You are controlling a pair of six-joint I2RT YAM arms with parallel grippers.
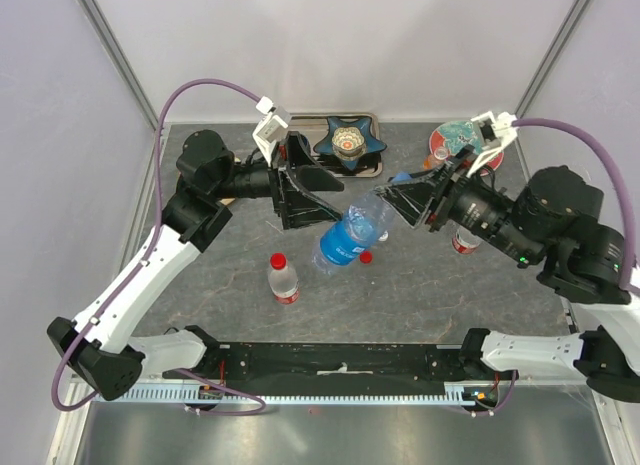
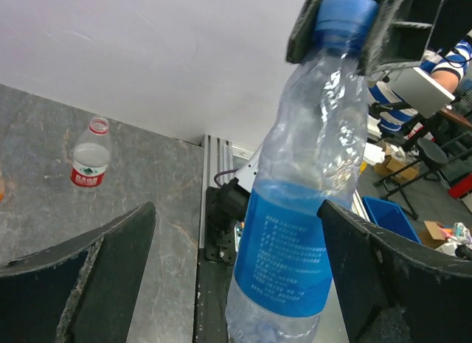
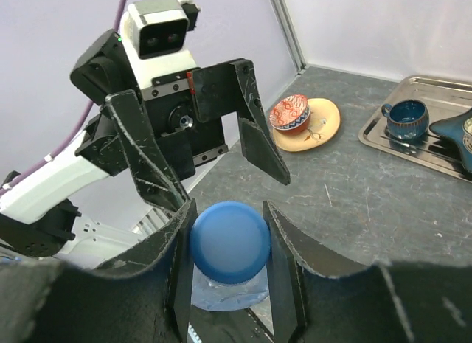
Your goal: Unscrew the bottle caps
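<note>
Two arms meet tool to tool over the middle of the tabletop (image 1: 420, 285). The left arm climbs from its near-left base toward the far left, then bends at the wrist to point right. The right arm folds in from the right edge and reaches left.

The right tool (image 1: 385, 200) is clamped on the blue cap (image 3: 230, 241), one finger pressed against each side of it. The blue bottle (image 1: 348, 240) slants down from that grip toward the near left. Its base hangs clear of the tabletop.

The left tool (image 1: 335, 200) is spread wide. Its fingers (image 2: 118, 262) point toward the bottle and stop short of it.

A loose red cap (image 1: 366, 256) lies on the tabletop. A capped bottle (image 1: 283, 278) with a red top stands near and left of it. A third bottle (image 2: 91, 155), with a red-and-white label, stands under the right arm. Along the far edge sit a tray (image 1: 372, 117) and, right of it, a plate (image 1: 452, 140).
</note>
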